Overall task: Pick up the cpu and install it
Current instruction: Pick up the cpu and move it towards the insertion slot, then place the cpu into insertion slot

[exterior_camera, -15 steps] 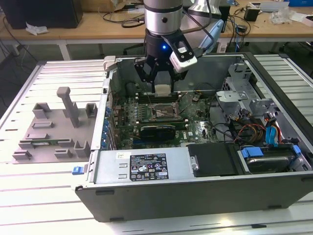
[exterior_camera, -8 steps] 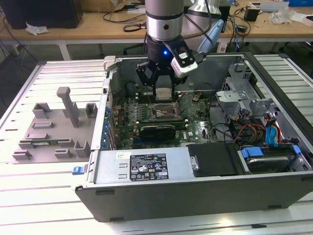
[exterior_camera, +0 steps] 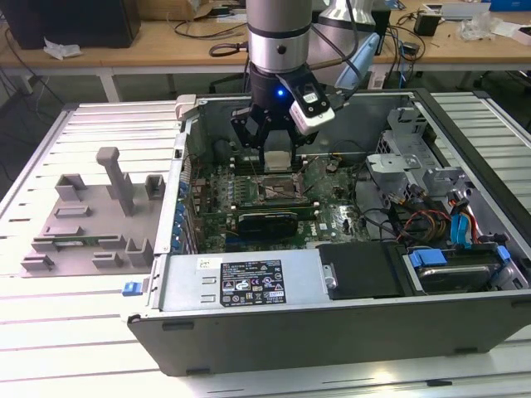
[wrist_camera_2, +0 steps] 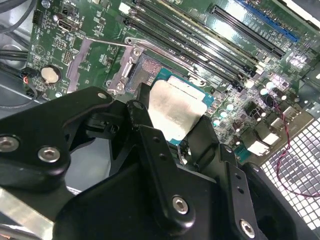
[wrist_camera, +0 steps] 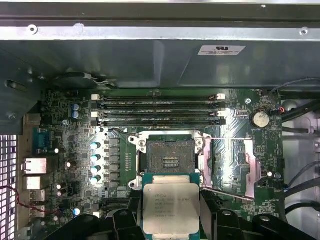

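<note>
"Above the green motherboard of an open grey metal computer case, what does the arm carry?" asks the first speaker.

"The cpu, a small flat square chip with a shiny silver metal top and a thin teal rim," answers the second. "The black two-fingered gripper holds it level, silver face up. It hangs clear of the board, close to the dark square socket, and is not yet seated."

"How do the jaws stand?"

"They are closed onto the chip. In the second wrist view one black finger presses one edge of the cpu and its partner presses the opposite edge. The gap between them is exactly the chip's width, and nothing else is touched."

"How would such a part handle?"

"Judging by its look, it is light, thin and stiff, so it will not bend. The polished lid is probably slippery. The hidden underside likely carries delicate contacts. The bare edges are the sensible place to grip, and that is where the fingers sit."

"Is the socket ready?"

"Its silver metal retaining frame lies flipped open just beside it, leaving the contact bed uncovered. Four long black memory slots run past the socket on the side away from the chip."
</note>
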{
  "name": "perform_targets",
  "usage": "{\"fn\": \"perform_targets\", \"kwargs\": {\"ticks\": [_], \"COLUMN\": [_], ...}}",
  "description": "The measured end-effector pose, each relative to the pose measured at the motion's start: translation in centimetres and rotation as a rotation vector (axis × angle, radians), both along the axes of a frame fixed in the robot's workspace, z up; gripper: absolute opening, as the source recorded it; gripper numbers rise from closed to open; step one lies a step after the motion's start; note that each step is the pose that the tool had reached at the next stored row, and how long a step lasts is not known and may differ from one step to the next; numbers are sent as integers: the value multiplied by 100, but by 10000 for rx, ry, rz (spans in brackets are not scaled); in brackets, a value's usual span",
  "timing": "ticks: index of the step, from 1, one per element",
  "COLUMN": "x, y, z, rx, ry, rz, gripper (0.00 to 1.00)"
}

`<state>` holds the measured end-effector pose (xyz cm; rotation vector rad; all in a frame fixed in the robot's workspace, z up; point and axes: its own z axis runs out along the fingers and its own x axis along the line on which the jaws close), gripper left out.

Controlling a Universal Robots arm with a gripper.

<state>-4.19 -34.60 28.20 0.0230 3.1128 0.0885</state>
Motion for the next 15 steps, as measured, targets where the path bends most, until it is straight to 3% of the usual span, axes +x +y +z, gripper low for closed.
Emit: {"fn": "perform_targets", "kwargs": {"ticks": [11, 15], "x": [0, 0], "y": [0, 0], "z": [-8, -8], "rx": [0, 1], "ry": [1, -1], "rz": [-5, -426], "gripper": [55, 55]}}
